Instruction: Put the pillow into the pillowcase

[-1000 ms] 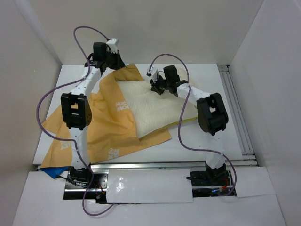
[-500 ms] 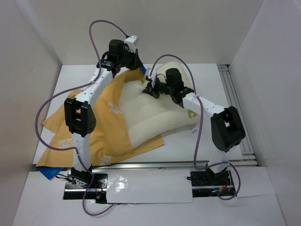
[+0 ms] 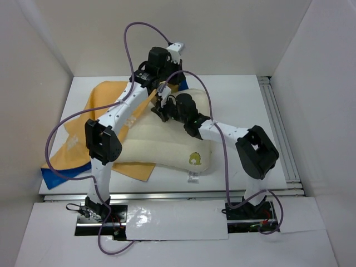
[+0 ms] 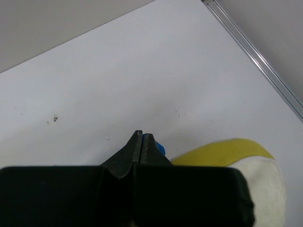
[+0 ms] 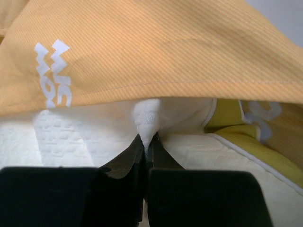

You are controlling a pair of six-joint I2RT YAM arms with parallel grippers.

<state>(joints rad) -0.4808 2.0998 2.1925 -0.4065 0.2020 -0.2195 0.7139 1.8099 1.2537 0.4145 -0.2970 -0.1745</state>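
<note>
Jaws both clamped shut, my left jaws on the pillowcase [image 5: 156, 52] edge, my right jaws pinching the pillow [image 3: 161, 150], so I'd hold the opening taut and feed slowly.

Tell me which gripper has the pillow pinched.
The right gripper: it is shut on a tuft of the cream pillow, under the edge of the orange pillowcase. The left gripper, also shut, shows only blue pillowcase cloth at its tips.

You have the pillow [image 3: 167, 150] lying across the middle of the table [image 3: 239, 94]. Its left end is on the pillowcase [image 3: 69, 147], which spreads toward the left edge. At the pillow's far side, the left gripper [image 3: 167, 82] sits just behind the right gripper [image 3: 163, 107].
</note>
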